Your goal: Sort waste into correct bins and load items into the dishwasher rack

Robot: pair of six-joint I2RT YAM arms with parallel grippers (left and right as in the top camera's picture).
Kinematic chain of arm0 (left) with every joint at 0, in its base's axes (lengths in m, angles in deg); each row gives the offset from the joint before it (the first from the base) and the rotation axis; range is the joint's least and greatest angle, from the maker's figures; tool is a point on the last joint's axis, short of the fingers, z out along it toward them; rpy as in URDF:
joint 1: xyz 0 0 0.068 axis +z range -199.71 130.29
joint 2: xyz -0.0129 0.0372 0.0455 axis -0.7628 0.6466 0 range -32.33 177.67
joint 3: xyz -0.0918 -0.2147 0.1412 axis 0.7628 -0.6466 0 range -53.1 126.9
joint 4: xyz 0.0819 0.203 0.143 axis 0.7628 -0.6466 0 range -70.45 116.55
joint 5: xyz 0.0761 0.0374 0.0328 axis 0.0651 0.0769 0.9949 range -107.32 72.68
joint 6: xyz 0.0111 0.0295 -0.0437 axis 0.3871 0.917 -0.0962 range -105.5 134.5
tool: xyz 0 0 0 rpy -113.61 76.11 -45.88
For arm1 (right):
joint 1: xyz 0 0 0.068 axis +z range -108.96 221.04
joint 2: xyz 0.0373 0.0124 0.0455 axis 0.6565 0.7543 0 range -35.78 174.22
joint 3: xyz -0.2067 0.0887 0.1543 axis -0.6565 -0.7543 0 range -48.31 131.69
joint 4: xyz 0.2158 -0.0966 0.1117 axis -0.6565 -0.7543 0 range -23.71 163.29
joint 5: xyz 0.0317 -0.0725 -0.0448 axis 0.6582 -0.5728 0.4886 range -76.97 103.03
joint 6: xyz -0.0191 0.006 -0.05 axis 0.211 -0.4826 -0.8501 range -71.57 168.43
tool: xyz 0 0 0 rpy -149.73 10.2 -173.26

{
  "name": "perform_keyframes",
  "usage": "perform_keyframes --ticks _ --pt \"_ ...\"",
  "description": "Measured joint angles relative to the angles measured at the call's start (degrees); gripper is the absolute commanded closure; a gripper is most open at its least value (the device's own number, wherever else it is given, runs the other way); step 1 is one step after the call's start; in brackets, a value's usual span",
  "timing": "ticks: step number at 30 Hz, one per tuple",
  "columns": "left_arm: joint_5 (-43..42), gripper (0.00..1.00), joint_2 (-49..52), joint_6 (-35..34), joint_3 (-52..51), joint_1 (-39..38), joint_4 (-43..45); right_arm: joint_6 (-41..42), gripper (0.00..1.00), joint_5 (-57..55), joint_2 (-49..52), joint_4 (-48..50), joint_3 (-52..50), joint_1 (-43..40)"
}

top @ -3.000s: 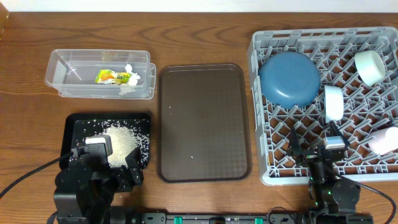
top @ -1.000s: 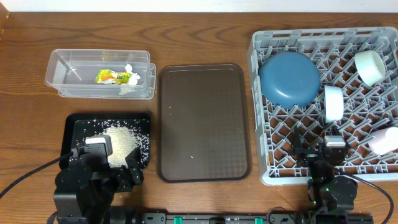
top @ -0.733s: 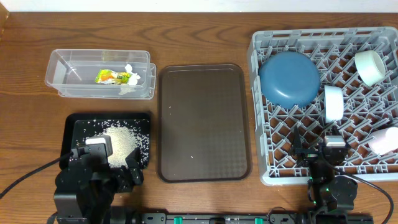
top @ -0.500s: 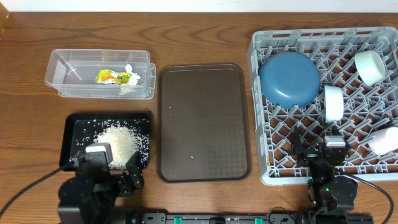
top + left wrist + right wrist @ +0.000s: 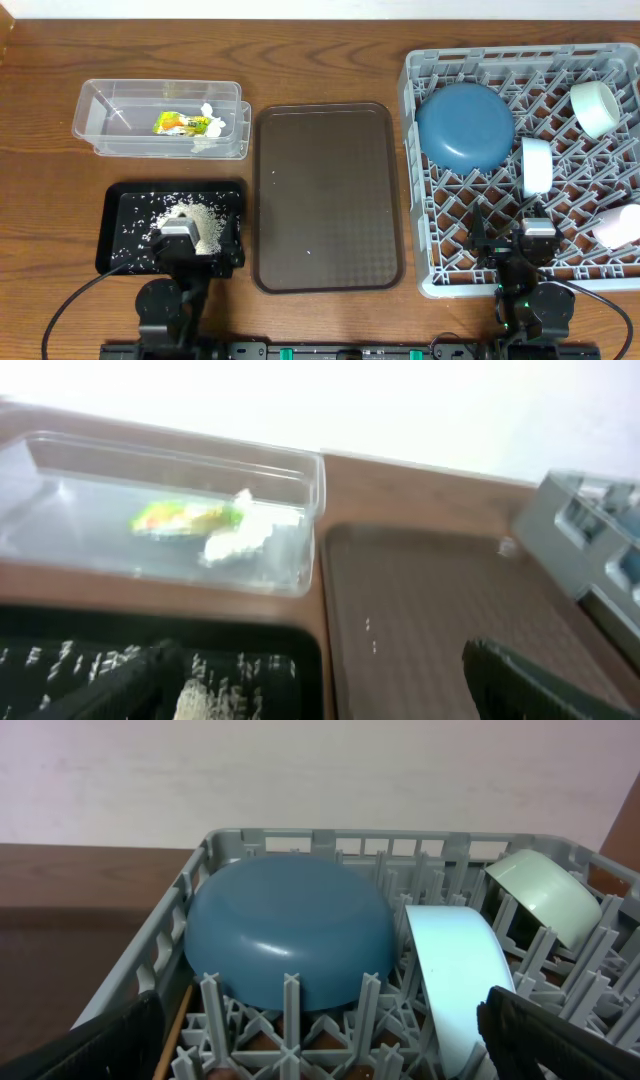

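The clear tub (image 5: 110, 100) holds the yellow-orange wrapper (image 5: 175, 123) and the white tissue (image 5: 208, 122); both also show in the left wrist view, wrapper (image 5: 185, 517) and tissue (image 5: 240, 538). The rice (image 5: 203, 217) lies heaped in the black tray (image 5: 125, 215). My left gripper (image 5: 197, 258) is open and empty over the tray's front right part. The grey rack (image 5: 412, 180) holds the dark blue bowl (image 5: 465, 125), the light blue bowl (image 5: 537, 165), the mint-green bowl (image 5: 595, 108) and the pink bowl (image 5: 620, 225). A wooden stick (image 5: 175, 1025) lies in the rack. My right gripper (image 5: 510, 250) is open and empty over the rack's front edge.
The large brown serving tray (image 5: 328, 195) lies between the black tray and the rack, with a few stray rice grains on it. The black tray's right rim (image 5: 300, 650) runs close along the brown tray's left edge (image 5: 335, 610).
My left arm has moved away from the table's front, so its gripper now sits over the right part of the black tray. The right arm has barely moved.
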Motion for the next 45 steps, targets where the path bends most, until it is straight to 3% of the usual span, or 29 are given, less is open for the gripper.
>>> perform_keyframes --ticks 6,11,17,45 --pt "0.02 0.09 -0.22 0.28 -7.54 0.00 16.39 0.00 0.01 0.00 -0.02 0.00 0.00 0.00" --pt "0.00 0.09 -0.24 3.78 -9.14 0.00 20.76 0.00 0.01 0.00 -0.02 0.00 0.00 0.00" --pt "0.66 0.09 -0.15 7.08 -8.87 0.00 14.82 0.00 0.01 -0.02 0.00 0.02 0.00 0.00" --pt "1.33 0.09 -0.22 8.13 -8.72 -0.02 14.36 0.00 0.01 -0.02 -0.02 0.00 0.00 0.00"
